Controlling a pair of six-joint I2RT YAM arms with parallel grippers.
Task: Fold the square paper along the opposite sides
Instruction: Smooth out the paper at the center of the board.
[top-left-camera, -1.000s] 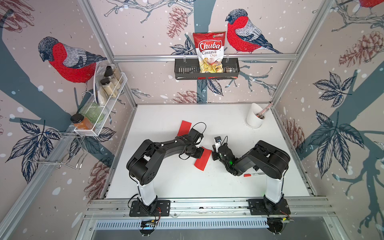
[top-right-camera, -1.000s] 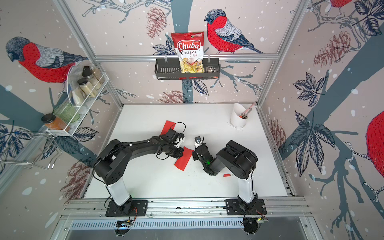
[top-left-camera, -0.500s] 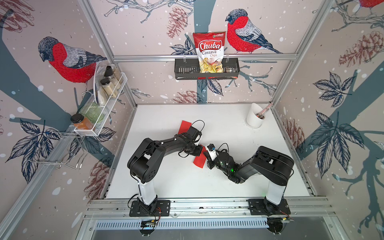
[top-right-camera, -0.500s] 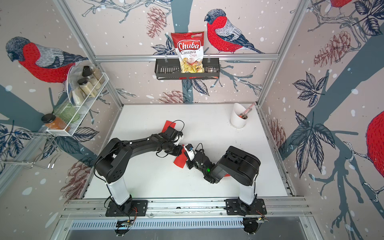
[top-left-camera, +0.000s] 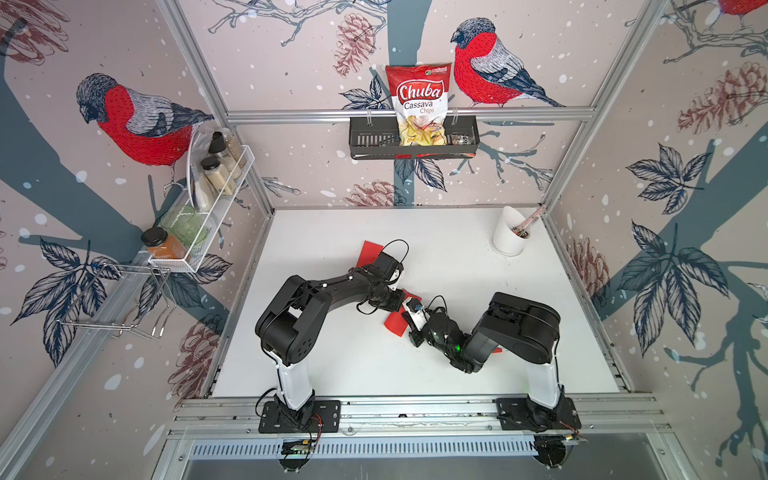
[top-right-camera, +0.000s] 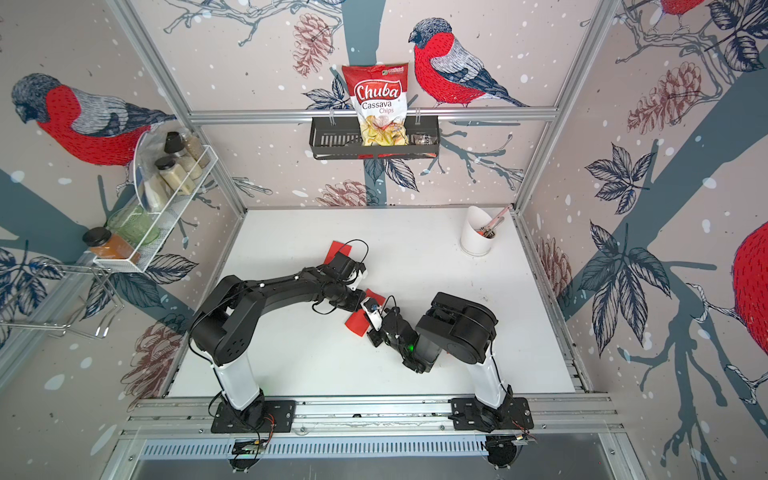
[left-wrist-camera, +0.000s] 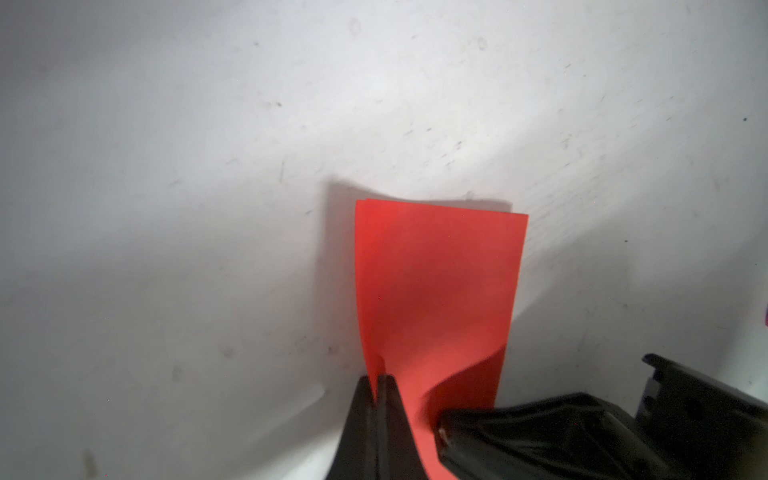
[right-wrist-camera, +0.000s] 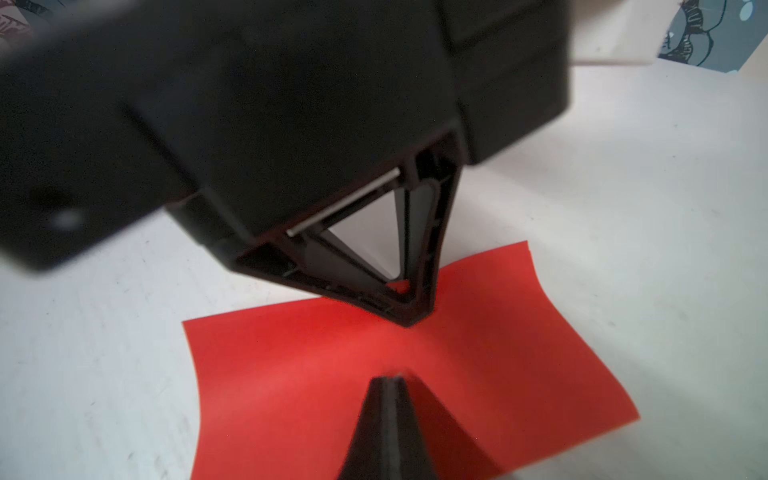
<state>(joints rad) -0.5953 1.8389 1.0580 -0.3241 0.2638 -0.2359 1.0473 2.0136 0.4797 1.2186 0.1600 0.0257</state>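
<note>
Paper (left-wrist-camera: 436, 291): red, folded double, bowed; second sheet (top-left-camera: 370, 250) farther. Two grippers: left gripper (left-wrist-camera: 379, 381) pinches paper; right gripper (right-wrist-camera: 388, 381), closed, presses it.

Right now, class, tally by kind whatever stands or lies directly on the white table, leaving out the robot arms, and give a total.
Red paper pieces: 2, the folded red paper and a second piece behind the left arm
White cup: 1
Small red item beside the right arm, kind unclear: 1
Total: 4
</note>
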